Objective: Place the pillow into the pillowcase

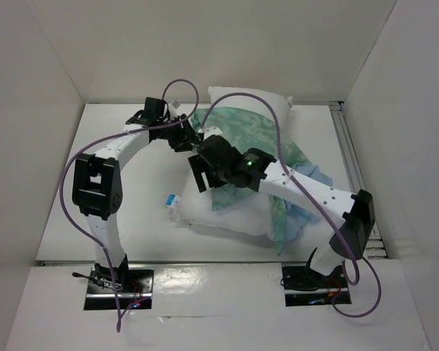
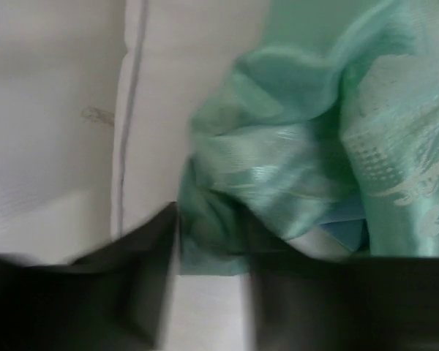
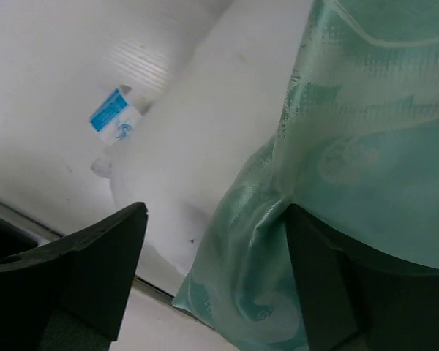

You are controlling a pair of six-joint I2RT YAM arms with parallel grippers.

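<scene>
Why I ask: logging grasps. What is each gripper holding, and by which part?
The left gripper is closing on a bunched fold of the pillowcase but not yet gripping it; the right gripper stands open, gripping nothing.

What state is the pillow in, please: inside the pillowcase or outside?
Outside: the pillowcase lies draped over the bare white pillow.

No writing can be read anywhere. The only label is a small blue-and-white tag [image 3: 113,119] sticking out from the edge of the pillow [image 3: 205,124]. Its blue print is too small and blurred to make out.
</scene>
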